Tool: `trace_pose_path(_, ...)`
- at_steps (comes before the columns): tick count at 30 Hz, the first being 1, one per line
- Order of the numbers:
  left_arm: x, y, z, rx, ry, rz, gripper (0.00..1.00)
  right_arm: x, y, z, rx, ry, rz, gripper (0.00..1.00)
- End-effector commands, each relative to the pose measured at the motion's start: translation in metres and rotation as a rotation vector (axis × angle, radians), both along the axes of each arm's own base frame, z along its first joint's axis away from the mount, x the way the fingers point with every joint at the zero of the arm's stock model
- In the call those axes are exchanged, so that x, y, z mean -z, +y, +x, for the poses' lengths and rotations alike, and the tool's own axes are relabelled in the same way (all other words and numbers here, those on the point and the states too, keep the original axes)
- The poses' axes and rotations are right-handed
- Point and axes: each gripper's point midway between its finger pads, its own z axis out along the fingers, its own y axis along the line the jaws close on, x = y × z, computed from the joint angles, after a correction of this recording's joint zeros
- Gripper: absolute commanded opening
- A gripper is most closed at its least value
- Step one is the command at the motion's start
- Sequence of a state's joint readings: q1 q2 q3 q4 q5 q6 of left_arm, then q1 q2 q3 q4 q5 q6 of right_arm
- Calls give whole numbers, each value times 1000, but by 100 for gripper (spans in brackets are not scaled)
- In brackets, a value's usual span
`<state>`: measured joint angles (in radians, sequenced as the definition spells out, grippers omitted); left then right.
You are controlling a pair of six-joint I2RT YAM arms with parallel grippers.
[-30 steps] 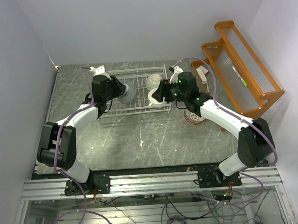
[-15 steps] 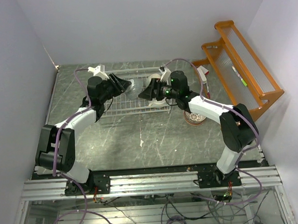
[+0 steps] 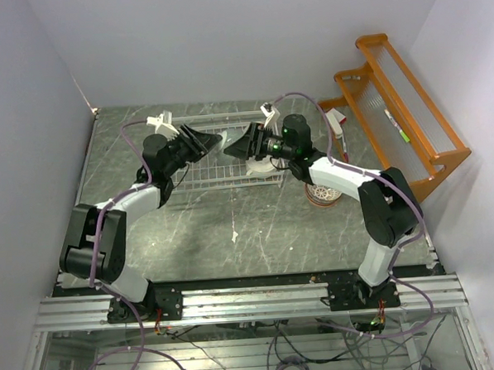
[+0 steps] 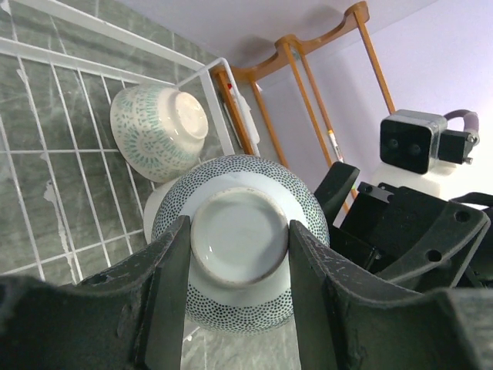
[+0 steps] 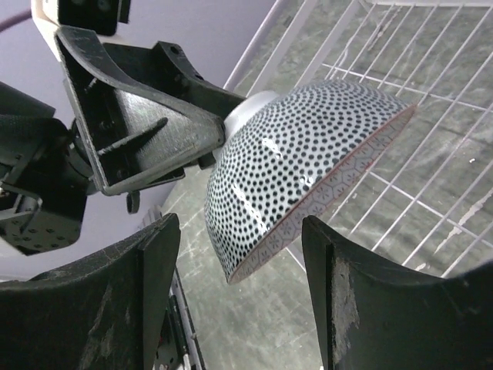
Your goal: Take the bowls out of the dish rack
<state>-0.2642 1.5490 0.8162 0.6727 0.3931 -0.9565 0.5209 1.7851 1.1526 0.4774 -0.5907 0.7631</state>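
Dotted bowl [image 5: 308,146] held over the dish rack [image 3: 230,184]
Clamped at its foot by the left gripper [image 4: 239,231], it lies between the right gripper [image 5: 240,223]'s parted fingers.

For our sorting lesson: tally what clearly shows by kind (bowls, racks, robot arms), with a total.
Bowls: 3 (dotted bowl, teal-patterned bowl, red-and-white bowl)
Racks: 2 (white wire dish rack, orange shelf rack)
Robot arms: 2 (left arm, right arm)
Total: 7
Pale shape beneath the dotted bowl: unclear, not counted.

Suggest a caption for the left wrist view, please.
Left hand grips the dotted bowl by its foot over the dish rack.
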Motion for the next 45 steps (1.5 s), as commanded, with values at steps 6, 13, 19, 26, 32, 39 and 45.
trace_pose_path(6,-25,-1,-4,30,-82,-121,7,-30,5,0,-24,-105,68,61)
trace_pose_path(13,-26,3,-2,-1,-78,-165,7,-32,2,-6,-21,-110,71,45)
trace_pose_path(19,-24,4,-4,-6,-85,-175,7,-31,2,-9,-36,-117,73,15)
trace_pose_path(26,-16,14,-5,-59,-62,-87,19,-33,1,-11,-43,-127,59,0)
trace_pose_path(32,-16,20,-7,-88,-63,-50,30,-32,-1,-10,-34,-134,33,0)
trace_pose_path(39,-6,26,-7,-115,-54,26,37,-38,-4,-11,-28,-156,-9,0)
trace_pose_path(45,16,49,-6,-203,-25,241,47,-42,-15,-16,5,-226,-155,0)
